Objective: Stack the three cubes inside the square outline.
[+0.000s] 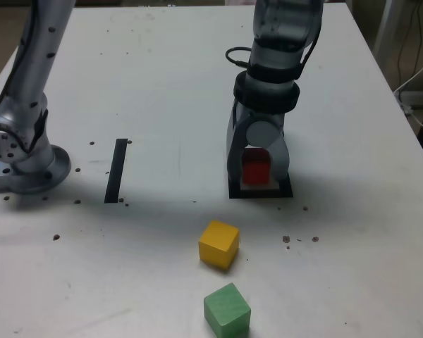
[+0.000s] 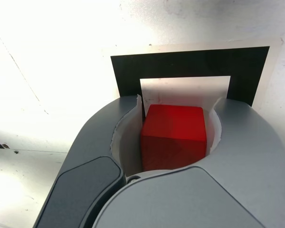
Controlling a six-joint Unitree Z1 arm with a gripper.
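Exterior view: the end effector point(image 1: 258, 171) grips the red cube point(image 1: 255, 168) over the square outline point(image 1: 234, 191); releasing off-centre could leave it straddling the border.

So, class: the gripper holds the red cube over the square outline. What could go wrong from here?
1. The gripper is shut on the red cube; released off-centre, it may overlap the square outline's black border.
2. Opening jaws could drag or tilt the cube, leaving a poor base.
3. The yellow cube and green cube sit close together, so picking one may bump the other.
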